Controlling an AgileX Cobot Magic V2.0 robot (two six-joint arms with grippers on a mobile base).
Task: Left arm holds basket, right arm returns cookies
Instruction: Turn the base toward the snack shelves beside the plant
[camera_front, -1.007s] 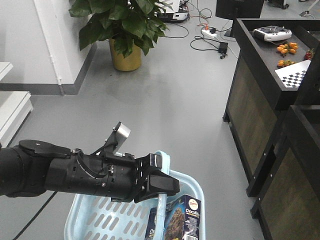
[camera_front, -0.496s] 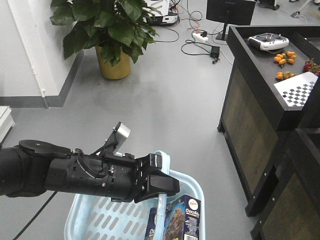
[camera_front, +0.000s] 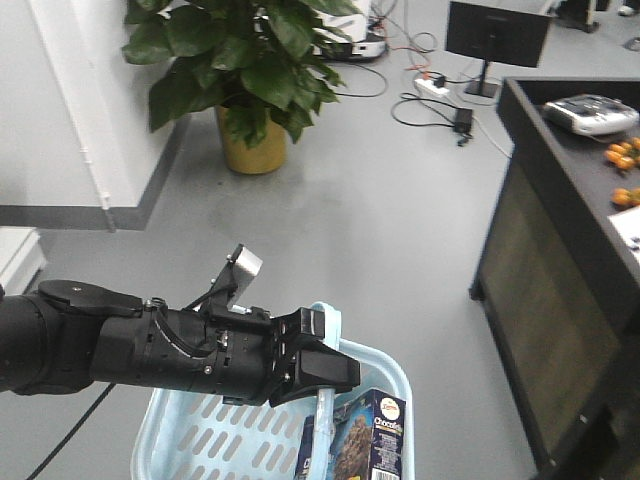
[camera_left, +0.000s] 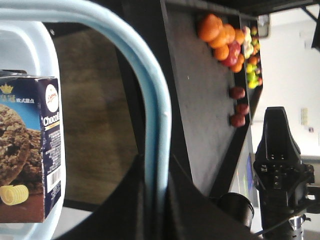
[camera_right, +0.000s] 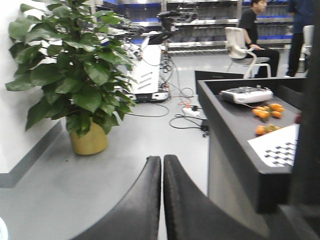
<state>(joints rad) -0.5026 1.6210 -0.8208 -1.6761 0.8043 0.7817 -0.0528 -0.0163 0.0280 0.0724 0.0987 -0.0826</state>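
Now the left hand (camera_front: 325, 372) is clamped on the thin handle (camera_left: 156, 100) of the blue basket (camera_front: 190, 435), the cookies (camera_front: 372, 440) stand upright inside the basket just beside that handle, and the right hand (camera_right: 162, 195) has its fingers (camera_right: 144, 202) pressed together over the grey floor (camera_right: 100, 170).

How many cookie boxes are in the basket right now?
1. The cookie box stands in the basket beside its handle; the basket is cropped, so others may be hidden.
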